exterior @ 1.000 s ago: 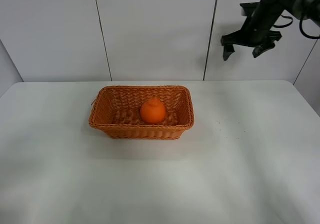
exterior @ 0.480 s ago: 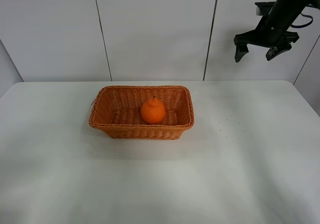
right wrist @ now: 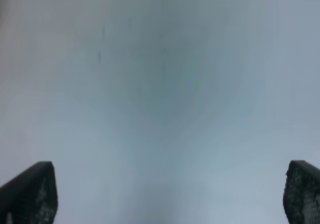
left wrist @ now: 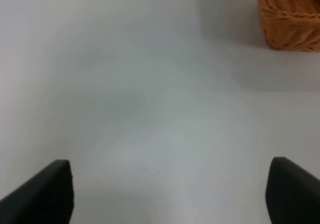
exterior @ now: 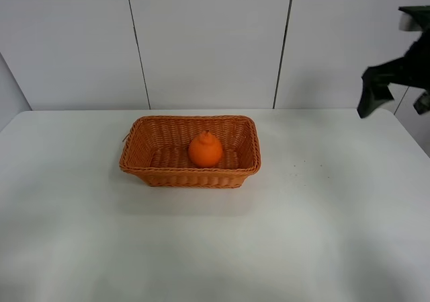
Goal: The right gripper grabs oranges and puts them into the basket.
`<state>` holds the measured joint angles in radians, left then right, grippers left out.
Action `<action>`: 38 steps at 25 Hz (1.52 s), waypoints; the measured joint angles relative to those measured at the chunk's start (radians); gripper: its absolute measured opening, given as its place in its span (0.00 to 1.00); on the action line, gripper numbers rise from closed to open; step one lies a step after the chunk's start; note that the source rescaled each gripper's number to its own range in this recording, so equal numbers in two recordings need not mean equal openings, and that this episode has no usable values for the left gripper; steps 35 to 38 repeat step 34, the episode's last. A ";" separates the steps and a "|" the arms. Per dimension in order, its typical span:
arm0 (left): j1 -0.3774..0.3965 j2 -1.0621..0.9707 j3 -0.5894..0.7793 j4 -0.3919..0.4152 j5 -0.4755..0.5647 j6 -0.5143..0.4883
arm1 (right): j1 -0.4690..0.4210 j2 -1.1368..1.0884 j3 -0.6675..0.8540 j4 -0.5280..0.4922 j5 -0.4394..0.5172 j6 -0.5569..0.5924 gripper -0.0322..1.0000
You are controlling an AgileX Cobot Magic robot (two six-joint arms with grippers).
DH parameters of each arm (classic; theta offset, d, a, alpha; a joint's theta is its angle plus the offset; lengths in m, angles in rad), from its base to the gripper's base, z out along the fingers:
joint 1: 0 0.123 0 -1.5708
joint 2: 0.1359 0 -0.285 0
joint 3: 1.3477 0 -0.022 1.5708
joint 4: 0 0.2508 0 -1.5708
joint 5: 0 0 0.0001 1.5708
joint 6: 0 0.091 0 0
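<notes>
From the high camera you see the whole white bench [exterior: 282, 235], and only here do you see the fruit: the orange [exterior: 205, 149] sits inside the wicker basket [exterior: 144, 164], right of the basket's middle, neck up. The basket stands toward the bench's far edge, a little left of centre. The right gripper [exterior: 396, 99] hangs in the air over the far right corner, partly cut off by the frame edge and blurred; its jaws look spread and hold nothing. Behind the bench, a pale panelled wall [exterior: 208, 40] with dark vertical seams closes the room.

Your left wrist camera gives you what the high view lacks: the left gripper [left wrist: 170, 194], its two black fingertips [left wrist: 47, 191] far apart over bare bench, nothing between them. A corner of the basket [left wrist: 290, 17] shows well apart from it.

Your right wrist camera shows the right gripper [right wrist: 167, 191] with jaws spread wide, both tips at the frame's corners, over a blurred grey-white surface, touching nothing.
</notes>
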<state>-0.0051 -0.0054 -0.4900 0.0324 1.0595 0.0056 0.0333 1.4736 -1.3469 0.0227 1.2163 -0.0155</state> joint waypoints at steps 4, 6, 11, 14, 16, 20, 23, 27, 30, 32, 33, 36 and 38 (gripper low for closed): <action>0.000 0.000 0.000 0.000 0.000 0.000 | 0.000 -0.282 0.314 0.000 0.002 0.009 1.00; 0.000 0.000 0.000 0.000 0.000 0.000 | 0.000 -0.415 0.457 0.000 -0.014 0.015 1.00; 0.000 0.000 0.000 0.000 0.000 0.000 | 0.000 -0.794 0.763 0.000 -0.153 0.015 1.00; 0.000 0.000 0.000 0.000 0.000 0.000 | 0.000 -1.014 0.842 -0.002 -0.176 0.015 1.00; 0.000 0.000 0.000 0.000 0.000 0.000 | 0.000 -1.138 0.848 -0.004 -0.185 0.015 1.00; 0.000 0.000 0.000 0.000 0.000 0.000 | 0.000 -1.342 0.851 -0.008 -0.190 0.015 1.00; 0.000 0.000 0.000 0.000 0.000 0.000 | 0.000 -1.451 0.851 -0.012 -0.189 0.023 1.00; 0.000 0.000 0.000 0.000 0.000 0.000 | 0.000 -1.476 0.854 -0.012 -0.189 0.025 1.00; 0.000 0.000 0.000 0.000 0.000 0.000 | 0.000 -1.476 0.855 -0.012 -0.189 0.026 1.00; 0.000 0.000 0.000 0.000 0.000 0.000 | 0.000 -1.476 0.855 -0.012 -0.189 0.026 1.00; 0.000 0.000 0.000 0.000 0.000 0.000 | 0.000 -1.476 0.855 -0.012 -0.189 0.026 1.00; 0.000 0.000 0.000 0.000 0.000 0.000 | 0.000 -1.476 0.855 -0.012 -0.189 0.026 1.00; 0.000 0.000 0.000 0.000 0.000 0.000 | 0.000 -1.476 0.855 -0.012 -0.189 0.026 1.00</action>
